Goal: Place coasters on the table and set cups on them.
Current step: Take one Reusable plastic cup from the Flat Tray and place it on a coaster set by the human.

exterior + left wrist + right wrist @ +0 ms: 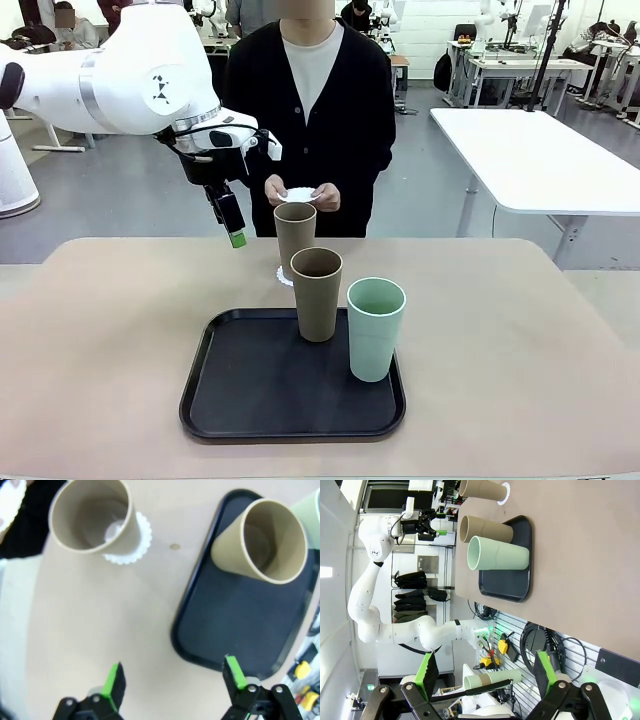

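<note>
One tan cup (295, 233) stands on a scalloped white coaster (283, 275) on the beige table (500, 330), just beyond the black tray (250, 395). A second tan cup (317, 293) and a mint green cup (375, 328) stand on the tray. The person's hands hold another coaster (300, 194) above the far edge. My left gripper (235, 228) hangs open and empty to the left of the far cup. In the left wrist view the left gripper (174, 677) is above bare table, with the cup (92, 517) on its coaster (136, 547) ahead. My right gripper (486, 672) is open and empty.
The person stands at the far side, close to the table's edge. A white-topped table (530, 150) stands behind at the right. The tray (235, 625) lies near the front middle, with bare tabletop (100, 610) to its left and right.
</note>
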Controlling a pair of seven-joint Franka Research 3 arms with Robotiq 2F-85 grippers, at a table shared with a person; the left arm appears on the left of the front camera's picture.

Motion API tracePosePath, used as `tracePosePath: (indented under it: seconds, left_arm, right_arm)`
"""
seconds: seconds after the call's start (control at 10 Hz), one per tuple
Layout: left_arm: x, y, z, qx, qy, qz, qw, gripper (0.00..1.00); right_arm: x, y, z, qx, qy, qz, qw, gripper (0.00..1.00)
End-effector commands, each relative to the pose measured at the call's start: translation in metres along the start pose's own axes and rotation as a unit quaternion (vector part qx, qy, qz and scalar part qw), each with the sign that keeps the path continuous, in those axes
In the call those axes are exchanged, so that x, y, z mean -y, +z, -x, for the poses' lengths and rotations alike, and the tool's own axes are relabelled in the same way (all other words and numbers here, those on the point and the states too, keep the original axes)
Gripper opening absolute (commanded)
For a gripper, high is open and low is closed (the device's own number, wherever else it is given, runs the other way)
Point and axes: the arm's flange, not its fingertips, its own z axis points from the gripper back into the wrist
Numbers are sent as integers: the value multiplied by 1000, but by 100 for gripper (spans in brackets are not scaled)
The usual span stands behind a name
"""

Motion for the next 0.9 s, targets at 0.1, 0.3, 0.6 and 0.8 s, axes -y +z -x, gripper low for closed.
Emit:
tracePosePath:
  seconds: [0.1,0.3,0.6,0.8]
  left_arm:
    - [-8,8,15,50,80,-6,996,100]
    - [11,2,83,112,215,11,970,100]
    - [10,28,183,114,324,55,937,100]
    - [-2,70,249,148,354,124,915,100]
  right_arm:
    - [0,1,-1,2,7,-8,1000,100]
    - [0,1,-1,2,7,-8,1000,100]
    - [0,1,-1,2,7,-8,1000,100]
    - [0,1,-1,2,7,-8,1000,100]
